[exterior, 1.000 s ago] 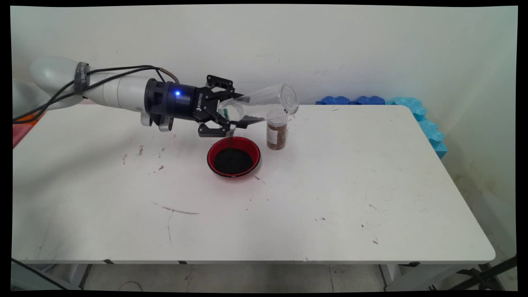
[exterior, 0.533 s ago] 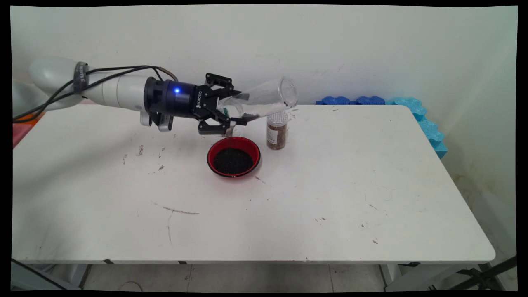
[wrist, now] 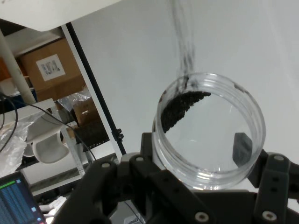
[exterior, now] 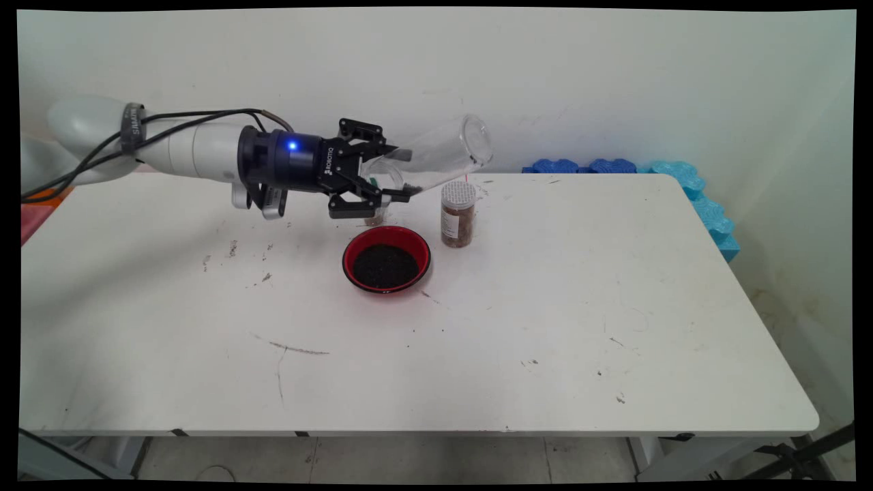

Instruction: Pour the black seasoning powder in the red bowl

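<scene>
Pincer [exterior: 390, 179] hangs above the desk [exterior: 545, 307], clamped on a clear plastic jar [exterior: 436, 158] that lies almost on its side, its closed base raised toward the wall and its open mouth dipping low toward the arm; in the hand view the jar [wrist: 210, 135] fills the space between the fingers [wrist: 275, 177], and a small heap of dark grains [wrist: 180, 107] clings to its inner wall; a red bowl [exterior: 387, 258] filled with the same dark grains sits on the desk just below the jar's mouth; right of the bowl stands a small upright bottle [exterior: 457, 213] with a pale perforated cap and brownish contents, perhaps spice; blue foam pieces [exterior: 655, 179] lie along the desk's far right edge.
</scene>
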Motion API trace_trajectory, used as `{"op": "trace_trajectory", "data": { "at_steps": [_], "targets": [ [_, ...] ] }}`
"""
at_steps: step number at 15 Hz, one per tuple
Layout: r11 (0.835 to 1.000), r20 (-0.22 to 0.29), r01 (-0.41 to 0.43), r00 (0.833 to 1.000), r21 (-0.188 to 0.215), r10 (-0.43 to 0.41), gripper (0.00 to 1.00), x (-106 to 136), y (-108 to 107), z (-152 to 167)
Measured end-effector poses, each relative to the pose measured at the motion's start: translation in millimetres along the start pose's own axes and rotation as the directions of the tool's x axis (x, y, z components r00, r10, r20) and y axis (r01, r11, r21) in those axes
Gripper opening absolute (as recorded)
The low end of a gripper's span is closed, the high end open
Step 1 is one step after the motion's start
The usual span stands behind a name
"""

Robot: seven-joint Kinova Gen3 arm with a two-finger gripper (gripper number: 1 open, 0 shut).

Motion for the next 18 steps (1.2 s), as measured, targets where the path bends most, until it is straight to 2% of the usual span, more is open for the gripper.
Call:
{"op": "trace_trajectory", "data": {
  "at_steps": [8, 18],
  "targets": [
    [0.999, 0.017, 0.032, 0.999, -0.021, -0.032, 0.0, 0.2, 1.3, -1.1],
    [0.999, 0.075, 0.018, 0.997, -0.051, -0.014, 0.0, -4.3, 4.5, -3.6]
  ]
}}
